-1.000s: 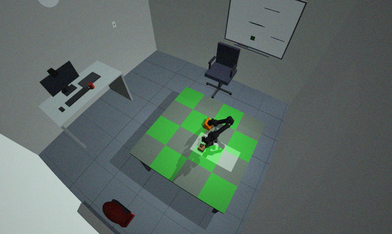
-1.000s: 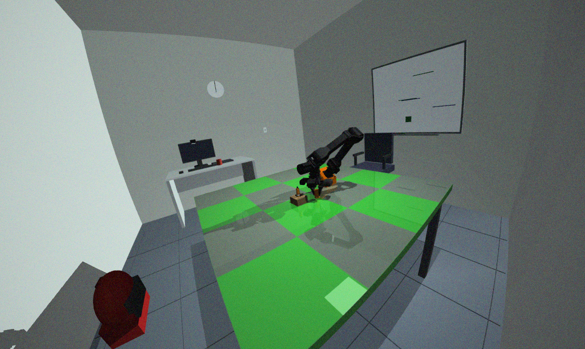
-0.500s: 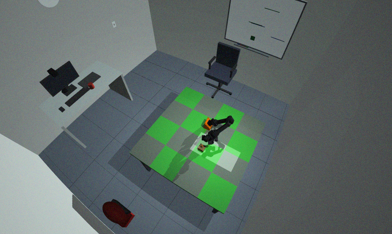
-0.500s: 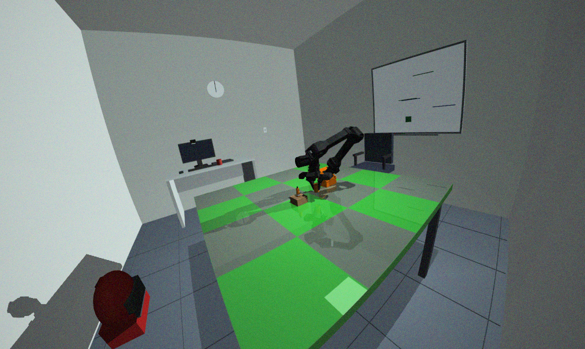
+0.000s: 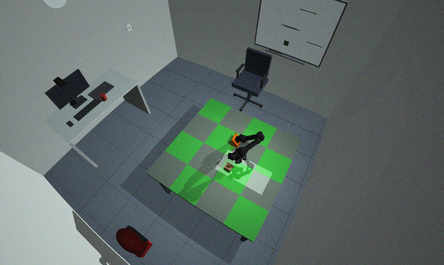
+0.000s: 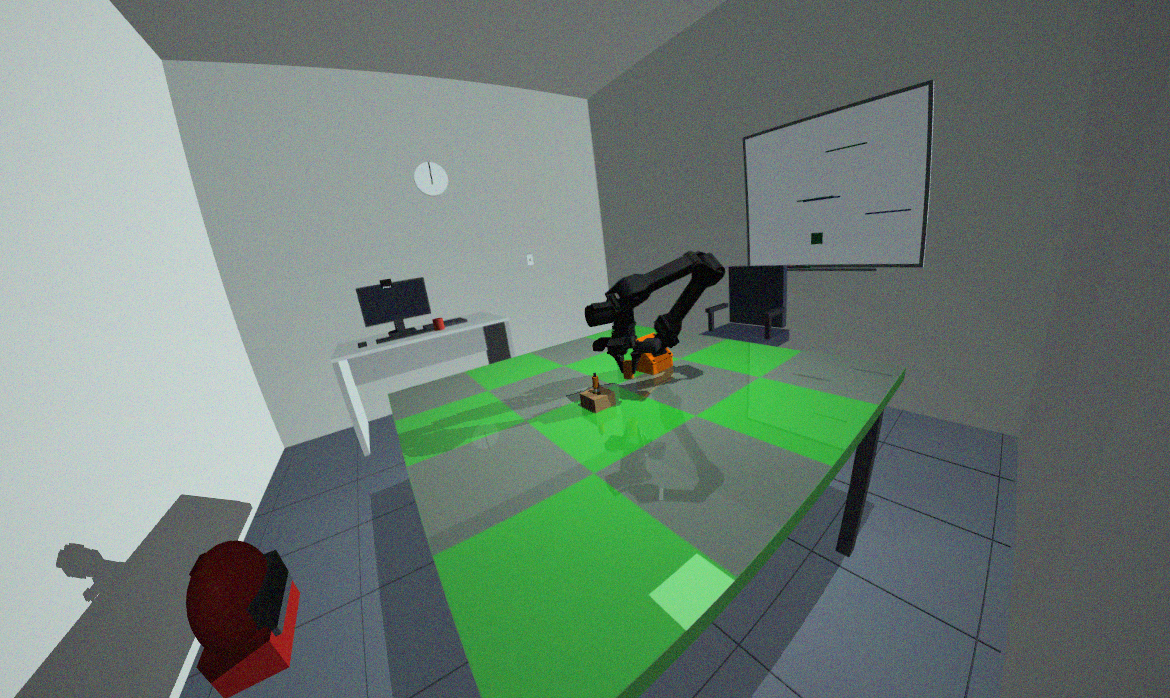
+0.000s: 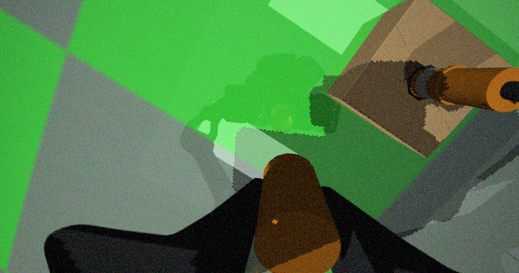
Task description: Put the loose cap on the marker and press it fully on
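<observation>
The orange marker [image 7: 466, 86] [image 6: 594, 379] stands upright in the tan holder block [image 7: 395, 44] [image 5: 227, 169] [image 6: 598, 399] on the checkered table [image 5: 246, 213] [image 6: 555, 589] [image 7: 105, 149]. My gripper [image 7: 290, 190] [image 5: 234, 160] [image 6: 626, 362] is shut on the orange cap [image 7: 294, 216] [image 6: 627, 369]. It holds the cap upright, lifted off the table, beside the block and apart from the marker. The marker's dark tip is bare. In the wrist view the block lies to the upper right of the cap.
The arm's orange base [image 5: 233, 139] [image 6: 656, 359] sits behind the block on the table. An office chair [image 5: 251, 79] stands beyond the table's far edge, and a desk [image 5: 95, 108] with a monitor stands to the left.
</observation>
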Controlling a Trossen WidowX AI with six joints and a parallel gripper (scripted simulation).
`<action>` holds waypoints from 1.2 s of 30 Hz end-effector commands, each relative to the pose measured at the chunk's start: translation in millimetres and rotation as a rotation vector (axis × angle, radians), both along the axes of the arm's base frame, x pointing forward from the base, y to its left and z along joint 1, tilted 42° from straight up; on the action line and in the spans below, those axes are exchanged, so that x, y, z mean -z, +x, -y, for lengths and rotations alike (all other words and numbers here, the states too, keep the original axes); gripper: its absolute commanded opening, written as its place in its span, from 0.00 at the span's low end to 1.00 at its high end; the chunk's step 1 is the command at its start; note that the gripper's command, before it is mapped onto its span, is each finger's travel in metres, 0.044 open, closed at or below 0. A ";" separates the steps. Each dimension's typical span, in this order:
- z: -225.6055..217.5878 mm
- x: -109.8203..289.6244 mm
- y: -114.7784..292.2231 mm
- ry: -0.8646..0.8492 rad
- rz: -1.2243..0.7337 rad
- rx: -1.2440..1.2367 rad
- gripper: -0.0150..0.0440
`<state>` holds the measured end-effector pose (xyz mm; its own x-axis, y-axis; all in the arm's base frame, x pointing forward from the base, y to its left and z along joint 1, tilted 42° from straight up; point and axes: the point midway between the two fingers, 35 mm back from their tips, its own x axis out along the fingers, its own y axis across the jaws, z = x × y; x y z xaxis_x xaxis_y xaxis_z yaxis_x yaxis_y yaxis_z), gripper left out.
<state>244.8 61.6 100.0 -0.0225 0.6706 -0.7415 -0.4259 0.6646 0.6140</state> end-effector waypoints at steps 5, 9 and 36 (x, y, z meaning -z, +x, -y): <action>10.0 -2.7 16.4 -0.006 -0.003 -0.002 0.25; 15.1 -4.2 24.7 -0.007 -0.002 -0.002 0.25; 52.9 -7.8 75.1 -0.008 0.001 -0.002 0.25</action>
